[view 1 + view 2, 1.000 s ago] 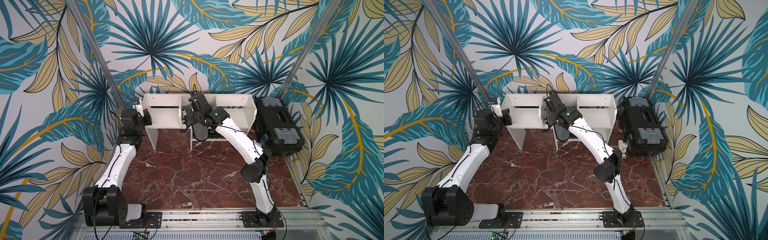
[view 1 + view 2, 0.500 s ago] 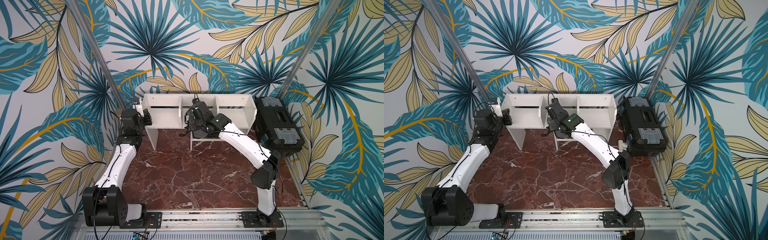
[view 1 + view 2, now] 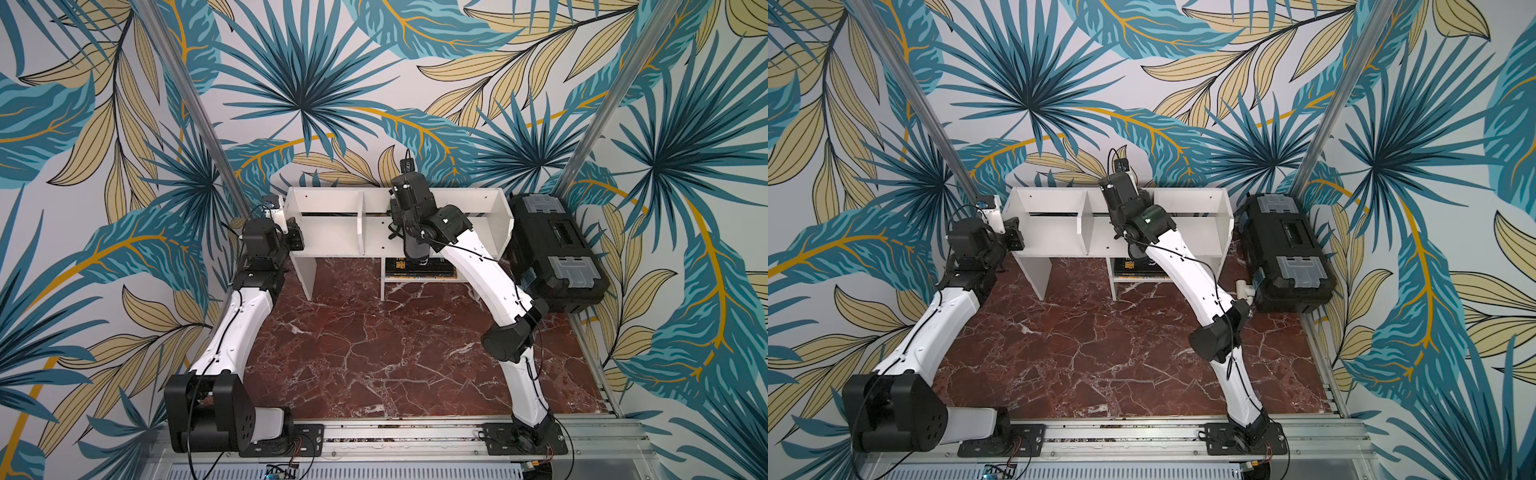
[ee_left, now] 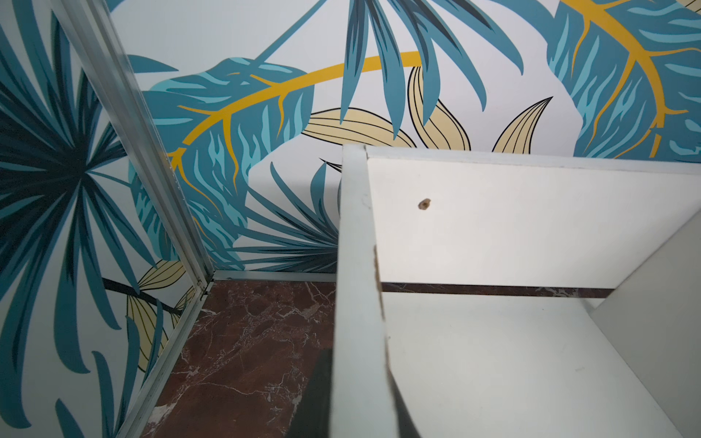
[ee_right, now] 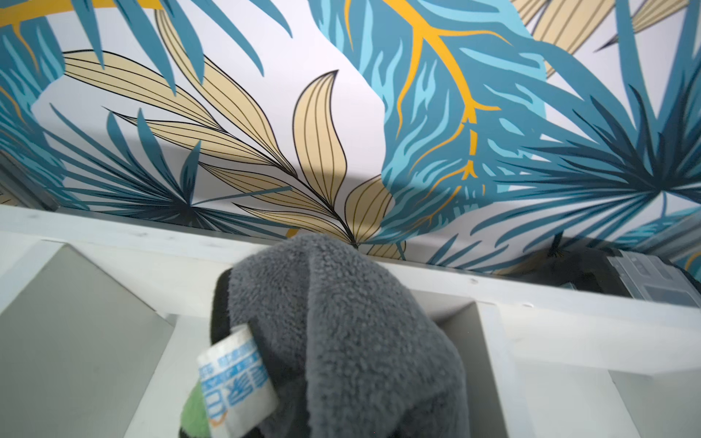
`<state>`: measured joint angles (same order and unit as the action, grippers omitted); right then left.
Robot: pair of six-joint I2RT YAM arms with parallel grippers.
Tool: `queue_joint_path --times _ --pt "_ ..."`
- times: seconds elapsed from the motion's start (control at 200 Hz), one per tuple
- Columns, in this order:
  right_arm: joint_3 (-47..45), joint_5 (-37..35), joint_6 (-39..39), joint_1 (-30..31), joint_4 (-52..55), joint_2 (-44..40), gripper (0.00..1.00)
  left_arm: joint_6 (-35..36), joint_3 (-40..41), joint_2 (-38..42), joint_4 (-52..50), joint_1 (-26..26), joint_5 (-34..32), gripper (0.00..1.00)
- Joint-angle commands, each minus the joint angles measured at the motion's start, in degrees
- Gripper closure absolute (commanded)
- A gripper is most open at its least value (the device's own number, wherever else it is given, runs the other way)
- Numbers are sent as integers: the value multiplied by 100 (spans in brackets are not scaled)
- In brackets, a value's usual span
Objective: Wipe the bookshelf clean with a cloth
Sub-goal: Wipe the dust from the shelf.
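Grip: right gripper (image 5: 242,322) is clamped tight on the cloth (image 5: 341,322), grey pile draped right over its fingers (image 5: 222,299), white tag (image 5: 237,379) dangling beside them.
Around it: a divider (image 5: 95,314) either side of the hand, back board (image 5: 113,240) of the bookshelf (image 3: 332,235) just ahead, middle compartment, that is!
Other hand: left gripper (image 3: 293,237) pinched shut on the shelf's end panel (image 4: 356,303), well off from the cloth.
Beyond: black toolbox (image 3: 557,245) sits just past the shelf's end on the right gripper's outer side.
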<state>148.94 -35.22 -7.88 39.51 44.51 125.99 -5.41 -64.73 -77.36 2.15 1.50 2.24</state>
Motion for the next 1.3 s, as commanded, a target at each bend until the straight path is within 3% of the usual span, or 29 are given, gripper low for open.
queue_joint_path --times 0.0,0.1,0.25,0.486,0.606,0.771,1.122,1.297 --pt "46 994 212 97 -971 80 100 -904 241 -42 -479 17 487 100" --pt "46 1396 150 188 -1277 115 100 -910 236 -42 -477 13 496 100" --pt "49 1256 228 242 -1397 67 100 -905 241 -11 -486 17 472 100" --pt "-74 -1089 961 116 -875 -253 100 -889 241 -7 -495 17 452 100" --pt "-637 -1442 1017 64 -732 -641 100 -852 240 20 -514 17 409 100" --pt "-1334 -368 351 120 -406 -1065 100 -830 239 37 -531 15 370 100" --pt "-2517 1712 -610 444 -1070 -1384 100 -826 239 28 -521 16 366 100" --pt "-3192 1707 -741 444 -876 -1831 100 -832 241 28 -520 17 375 100"
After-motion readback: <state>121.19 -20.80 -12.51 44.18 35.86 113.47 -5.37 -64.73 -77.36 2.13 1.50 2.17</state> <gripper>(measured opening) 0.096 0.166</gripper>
